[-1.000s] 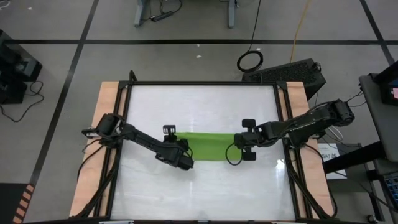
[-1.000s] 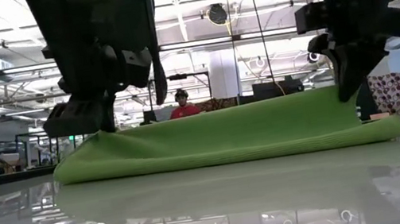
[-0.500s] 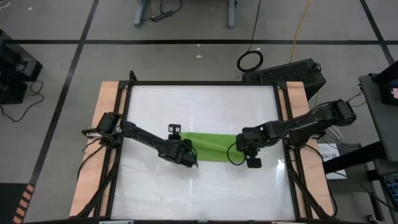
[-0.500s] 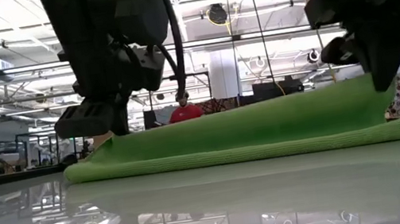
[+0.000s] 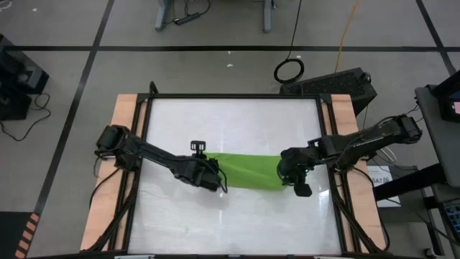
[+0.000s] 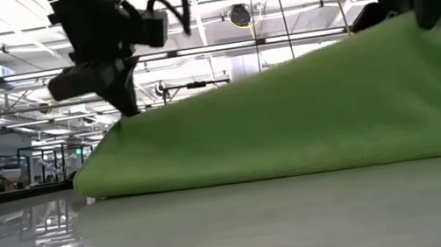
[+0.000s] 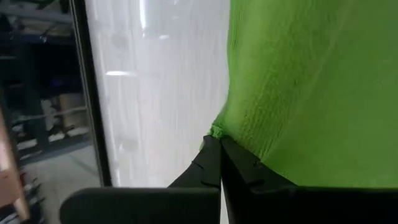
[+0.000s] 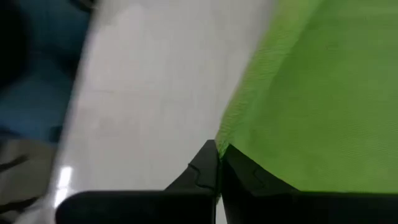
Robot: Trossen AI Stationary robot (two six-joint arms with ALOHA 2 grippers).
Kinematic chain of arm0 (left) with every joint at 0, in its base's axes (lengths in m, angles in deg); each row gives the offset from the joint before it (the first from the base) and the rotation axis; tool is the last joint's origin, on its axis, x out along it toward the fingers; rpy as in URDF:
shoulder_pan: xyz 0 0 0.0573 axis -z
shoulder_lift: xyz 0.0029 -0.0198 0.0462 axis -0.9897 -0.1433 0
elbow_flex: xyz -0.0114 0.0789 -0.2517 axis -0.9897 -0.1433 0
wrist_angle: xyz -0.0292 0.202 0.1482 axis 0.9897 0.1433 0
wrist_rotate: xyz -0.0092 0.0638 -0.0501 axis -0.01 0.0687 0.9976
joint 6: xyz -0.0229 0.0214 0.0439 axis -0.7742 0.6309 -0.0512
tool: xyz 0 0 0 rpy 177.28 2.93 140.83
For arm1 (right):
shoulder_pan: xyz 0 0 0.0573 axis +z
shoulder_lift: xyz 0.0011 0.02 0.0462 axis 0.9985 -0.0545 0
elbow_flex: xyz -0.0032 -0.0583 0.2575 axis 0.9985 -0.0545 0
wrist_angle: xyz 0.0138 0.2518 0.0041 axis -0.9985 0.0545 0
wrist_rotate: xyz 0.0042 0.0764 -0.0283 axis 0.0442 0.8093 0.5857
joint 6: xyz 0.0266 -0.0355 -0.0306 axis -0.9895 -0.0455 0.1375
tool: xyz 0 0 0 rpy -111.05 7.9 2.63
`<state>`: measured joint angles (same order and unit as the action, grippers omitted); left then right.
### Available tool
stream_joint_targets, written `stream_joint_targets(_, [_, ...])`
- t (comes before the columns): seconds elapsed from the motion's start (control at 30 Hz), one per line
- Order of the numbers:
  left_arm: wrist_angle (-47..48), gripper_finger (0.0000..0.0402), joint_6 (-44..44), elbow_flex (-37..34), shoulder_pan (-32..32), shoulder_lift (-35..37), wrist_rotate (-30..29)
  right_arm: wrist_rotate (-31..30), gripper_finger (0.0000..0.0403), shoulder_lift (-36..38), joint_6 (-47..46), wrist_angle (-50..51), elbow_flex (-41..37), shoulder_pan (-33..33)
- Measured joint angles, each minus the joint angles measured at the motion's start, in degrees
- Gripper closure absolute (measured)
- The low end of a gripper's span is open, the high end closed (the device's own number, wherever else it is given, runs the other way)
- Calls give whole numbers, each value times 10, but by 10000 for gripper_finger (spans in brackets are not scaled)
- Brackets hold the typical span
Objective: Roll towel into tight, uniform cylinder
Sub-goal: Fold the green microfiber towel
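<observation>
1. The towel (image 5: 248,171) is bright green and lies near the middle of my white table (image 5: 230,122).
2. From above, the towel looks like a long folded strip that runs from one of my arms to the other.
3. From the low view, the towel (image 6: 281,114) is lifted along its top edge. The edge is higher at my right side than at my left side, so it slopes.
4. The bottom of the towel rests flat on the table.
5. My left jaws (image 5: 214,180) are at the left end of the towel. They are pinched tight on a corner of it.
6. In my left wrist view, the 2 dark fingers (image 7: 239,177) meet at the tip, and the green towel (image 7: 311,87) corner sits right there between them.
7. My right jaws (image 5: 291,175) are at the right end of the towel. They are pinched tight on the cloth too.
8. In my right wrist view, the fingers (image 8: 239,177) close together on the edge of the towel (image 8: 311,93), with the white table beside it.
9. My left arm comes in from the left side of the table, and my right arm comes in from the right side.
10. Wooden strips (image 5: 122,137) run along both sides of the table, and a gray floor (image 5: 72,72) with dark lines is all around it.
</observation>
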<state>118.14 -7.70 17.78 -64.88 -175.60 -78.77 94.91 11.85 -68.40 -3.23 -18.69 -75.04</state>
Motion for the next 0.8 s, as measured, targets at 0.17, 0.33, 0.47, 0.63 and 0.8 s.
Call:
stream_joint_targets(0.17, [-42, 401, 48, 0, -25, -11, 34, -82, 403, -32, 9, 23, 0, -21])
stream_joint_targets(0.33, [-35, 401, 56, -1, -51, -36, 32, -123, 403, -76, 21, 32, 0, -37])
stream_joint_targets(0.47, [-12, 401, 47, -1, -65, -48, 26, -144, 403, -103, 28, 47, 0, -40])
stream_joint_targets(0.63, [-6, 401, 31, 0, -76, -49, 0, -184, 403, -119, 28, 57, 0, -40])
stream_joint_targets(0.8, [-15, 401, 31, -1, -90, -49, 9, -208, 403, -124, 28, 50, 0, -51])
